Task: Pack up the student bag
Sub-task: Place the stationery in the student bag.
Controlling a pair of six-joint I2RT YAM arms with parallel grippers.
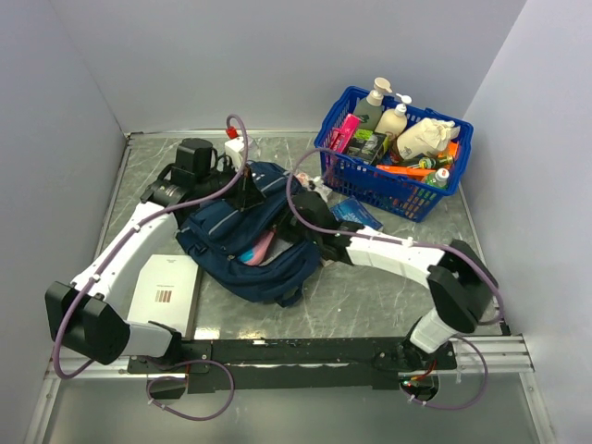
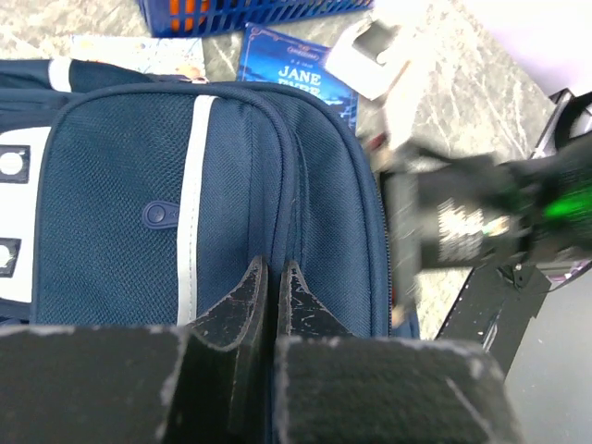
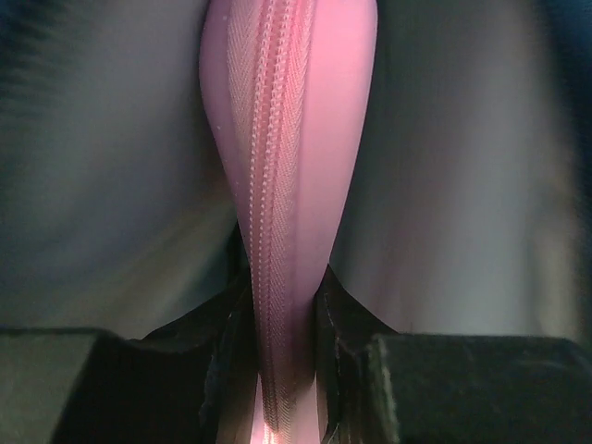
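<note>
Pinching a pink pouch [image 3: 289, 166] inside the student bag [image 1: 242, 242] with my right tool [image 3: 282, 319], left tool [image 2: 275, 282] clamped on its rim, release probably comes next.

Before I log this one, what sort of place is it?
Probably a robot lab cell: plain grey partition walls, a marble-patterned tabletop with a mounting rail, and a blue basket of assorted props.

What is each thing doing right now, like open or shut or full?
Backpack, lying down, unzipped open.
Pink pouch, zipped shut, held partway in the backpack.
Left claw, shut on the backpack's edge.
Right claw, shut on the pink pouch.
Basket, upright, full.
Book, closed, lying flat.
</note>
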